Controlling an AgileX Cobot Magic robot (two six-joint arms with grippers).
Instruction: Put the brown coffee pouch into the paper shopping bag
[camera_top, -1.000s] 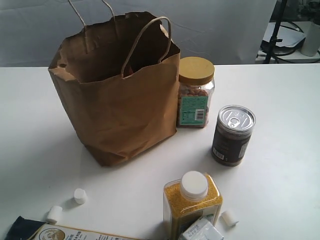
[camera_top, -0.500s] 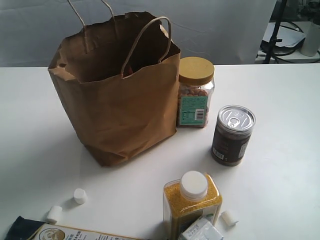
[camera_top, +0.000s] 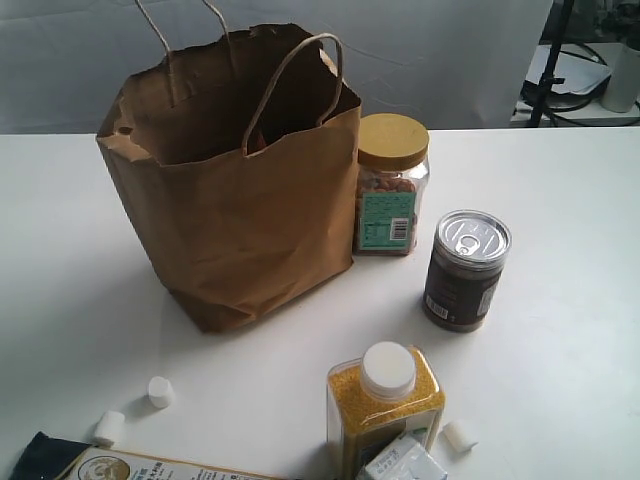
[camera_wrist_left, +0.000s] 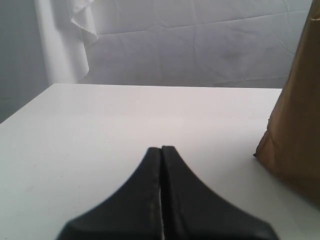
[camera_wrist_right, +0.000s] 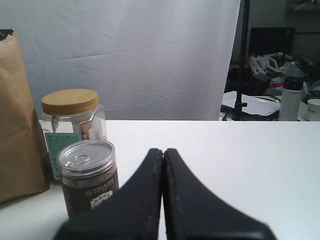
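The paper shopping bag (camera_top: 240, 220) stands open and upright at the back left of the white table, its cord handles raised. The brown coffee pouch does not show in any view. My left gripper (camera_wrist_left: 161, 148) is shut with nothing between its fingers, well above the table, with the bag's corner (camera_wrist_left: 295, 145) off to one side. My right gripper (camera_wrist_right: 163, 150) is also shut and empty; beyond it I see the edge of the bag (camera_wrist_right: 17, 125). Neither gripper appears in the exterior view.
A nut jar with a yellow lid (camera_top: 391, 185) stands against the bag, a dark can (camera_top: 465, 268) beside it. Near the front are a yellow-grain bottle (camera_top: 385, 405), a dark-blue-and-beige flat package (camera_top: 120, 465), a small white box (camera_top: 405, 462) and small white cylinders (camera_top: 160, 391).
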